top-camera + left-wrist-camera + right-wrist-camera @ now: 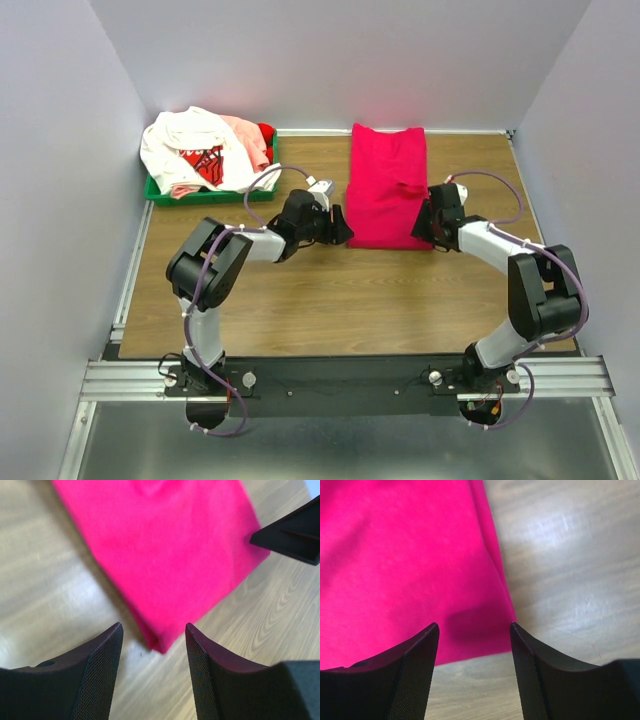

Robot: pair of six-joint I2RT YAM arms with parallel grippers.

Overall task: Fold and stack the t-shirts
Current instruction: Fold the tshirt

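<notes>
Magenta t-shirt (pixel 388 185) folded flat on surface (pixel 300 290). Left hand (pixel 344 231) at its near-left corner, fingers apart, corner tip between them. Right hand (pixel 421 228) at near-right corner, fingers apart, straddling hem.

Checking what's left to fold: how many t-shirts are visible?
4: magenta shirt flat on the table; white shirt, pale pink shirt, red shirt heaped in the green tray. More may hide underneath.

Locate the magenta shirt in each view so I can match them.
Top external: magenta t-shirt flat, right of centre, toward the far edge.
Left wrist: magenta t-shirt fills upper middle, corner at lower centre.
Right wrist: magenta t-shirt fills upper left, corner low, right of centre.
Shared landmark: its near hem on the wooden table.
</notes>
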